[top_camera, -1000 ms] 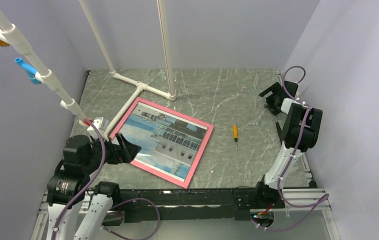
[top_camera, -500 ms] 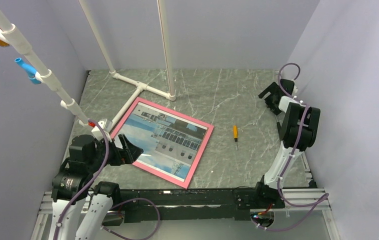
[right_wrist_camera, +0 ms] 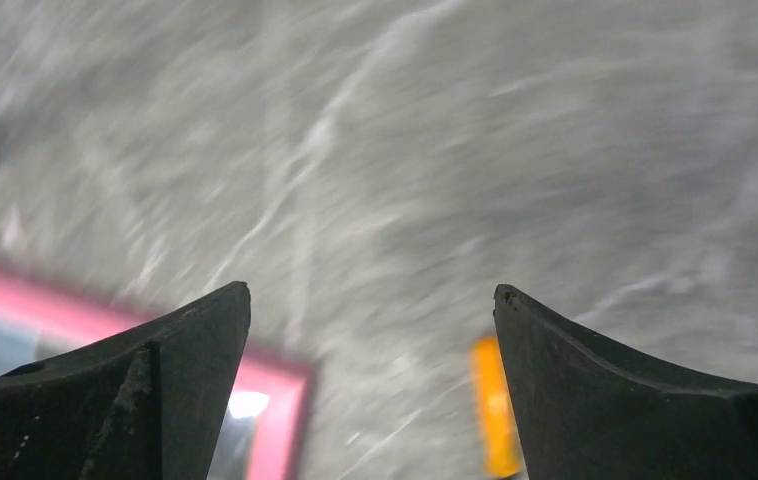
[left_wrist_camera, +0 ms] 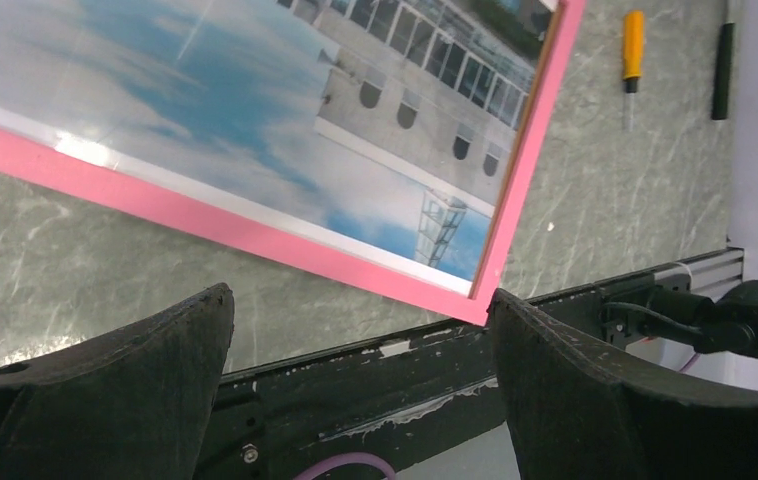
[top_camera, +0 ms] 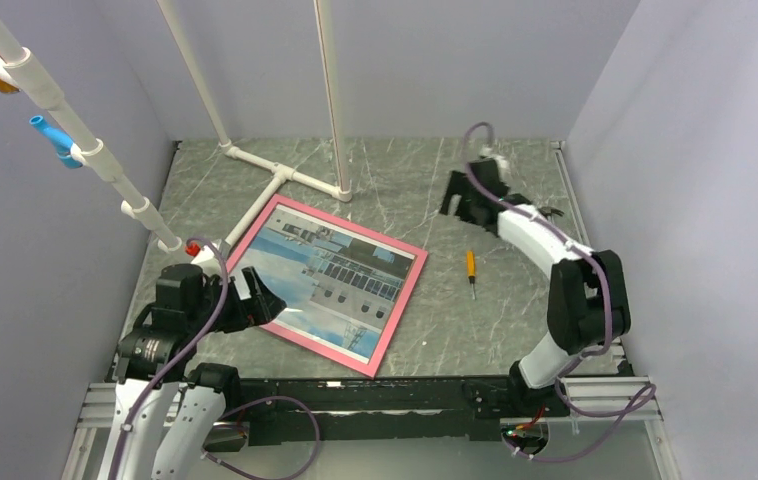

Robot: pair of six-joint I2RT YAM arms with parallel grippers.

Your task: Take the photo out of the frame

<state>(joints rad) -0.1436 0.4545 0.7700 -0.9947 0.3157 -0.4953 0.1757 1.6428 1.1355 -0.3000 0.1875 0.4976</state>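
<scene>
The pink frame [top_camera: 407, 295] lies flat, face up, on the grey marble table, holding the photo [top_camera: 325, 275] of blue sky and a grey-white building. My left gripper [top_camera: 265, 300] is open and empty, hovering at the frame's near left edge; its wrist view shows the frame's near rail [left_wrist_camera: 255, 240] and the photo [left_wrist_camera: 255, 110] ahead of the jaws. My right gripper [top_camera: 452, 197] is open and empty above the table, behind and right of the frame. Its blurred wrist view shows a frame corner [right_wrist_camera: 280, 400].
An orange-handled screwdriver [top_camera: 471, 269] lies right of the frame, also in both wrist views [left_wrist_camera: 633, 45] [right_wrist_camera: 495, 405]. A white pipe stand [top_camera: 285, 176] rises behind the frame; another pipe with coloured clips [top_camera: 65, 130] slants at left. A dark tool [left_wrist_camera: 722, 60] lies further right.
The right arm has swung from the back right corner leftward and forward toward the table's middle. The left gripper has shifted slightly down and toward the frame's left edge.
</scene>
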